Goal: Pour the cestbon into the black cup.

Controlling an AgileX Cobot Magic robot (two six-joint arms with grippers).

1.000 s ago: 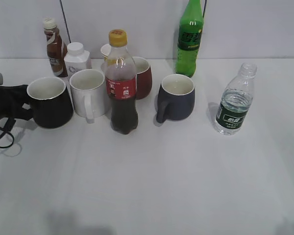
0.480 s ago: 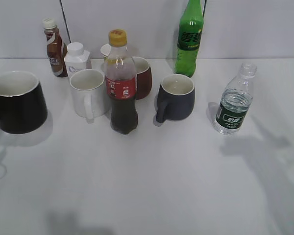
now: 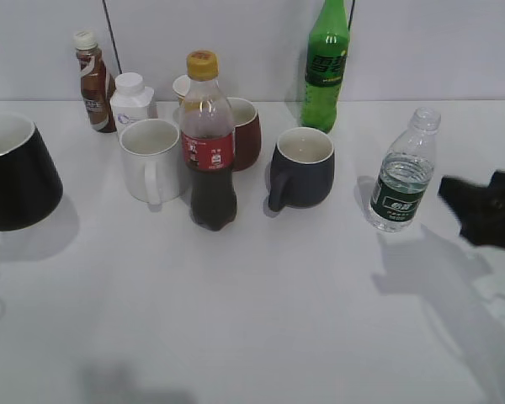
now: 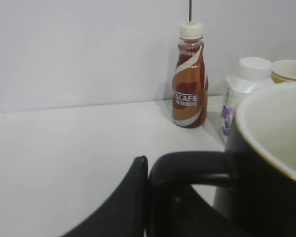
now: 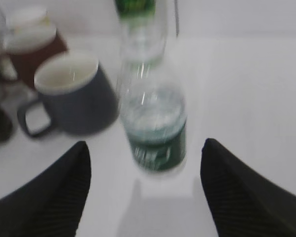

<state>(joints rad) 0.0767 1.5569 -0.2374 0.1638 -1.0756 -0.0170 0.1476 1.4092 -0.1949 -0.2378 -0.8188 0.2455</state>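
The cestbon (image 3: 404, 172) stands upright and capless at the right of the table; in the right wrist view it (image 5: 155, 126) is blurred, just ahead of my jaws. My right gripper (image 3: 475, 206) is open and empty, a little to the right of the bottle; its fingers (image 5: 145, 163) are spread wide. The black cup (image 3: 13, 172) is at the far left edge, lifted and tilted. My left gripper (image 4: 149, 170) is shut on the cup's black handle (image 4: 192, 165); its white inside (image 4: 281, 128) shows at the right.
A cola bottle (image 3: 209, 143), white mug (image 3: 151, 160), red mug (image 3: 244, 130), navy mug (image 3: 303, 168), green soda bottle (image 3: 326, 67), coffee bottle (image 3: 93, 84) and small white bottle (image 3: 132, 101) stand in the middle and back. The wall is close behind.
The black cup has been lifted and carried left to the frame edge, with the left arm gone out of the exterior view. My right gripper has come in from the right toward the cestbon.
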